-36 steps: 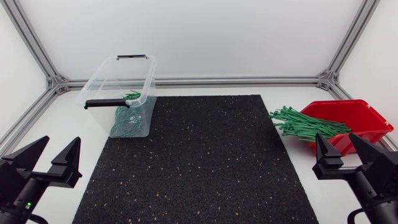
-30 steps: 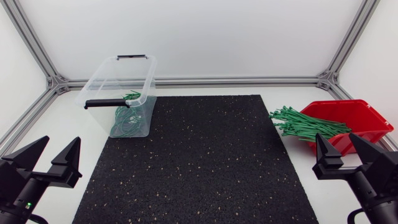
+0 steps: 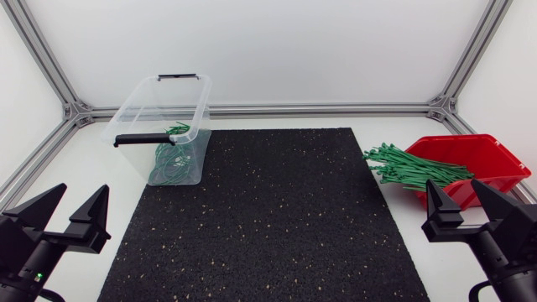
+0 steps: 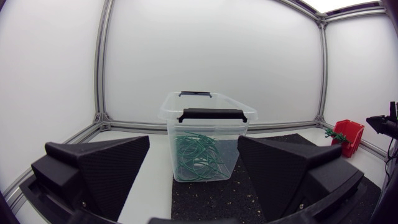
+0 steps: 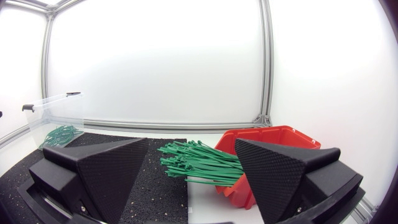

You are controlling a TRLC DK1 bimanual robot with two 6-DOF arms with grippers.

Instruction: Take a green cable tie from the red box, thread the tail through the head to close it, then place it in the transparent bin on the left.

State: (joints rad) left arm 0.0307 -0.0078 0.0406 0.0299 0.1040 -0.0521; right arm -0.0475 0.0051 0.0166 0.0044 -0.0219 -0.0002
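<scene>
Head view: the left gripper (image 3: pixel 82 188) sits at the near left corner of the table (image 3: pixel 92 168), just off the left edge of the black speckled mat (image 3: pixel 268 218). Its jaws are spread wide and hold nothing. The right gripper (image 3: pixel 451 183) sits at the near right corner, beside the mat's right edge, its jaws likewise apart and empty. The whole mat between the two lies bare. The transparent bin (image 3: pixel 143 109) stands at the mat's far left corner, partly on it, with looped ties (image 3: pixel 172 164) heaped inside. The red box (image 3: pixel 495 155) lies at the table's right edge, just ahead of the right gripper. The green cable ties (image 3: pixel 411 168) spill from its open side toward the mat, their tips near the mat's edge. A frame rail (image 3: pixel 252 109) runs along the table's far edge.

Left wrist view: the left gripper (image 4: pixel 193 142) stands open, and the transparent bin (image 4: pixel 208 134) is straight ahead between its fingers, well apart from them. The looped ties (image 4: pixel 196 155) rest against the bin's near wall. The red box (image 4: pixel 347 134) shows far off across the mat (image 4: pixel 211 193).

Right wrist view: the right gripper (image 5: pixel 191 143) stands open. The green cable ties (image 5: pixel 199 163) fan out just ahead, in line with the gap between its fingers, touching neither. The red box (image 5: pixel 273 140) lies ahead behind one finger, and the transparent bin (image 5: pixel 56 115) stands far across the mat (image 5: pixel 155 180).
</scene>
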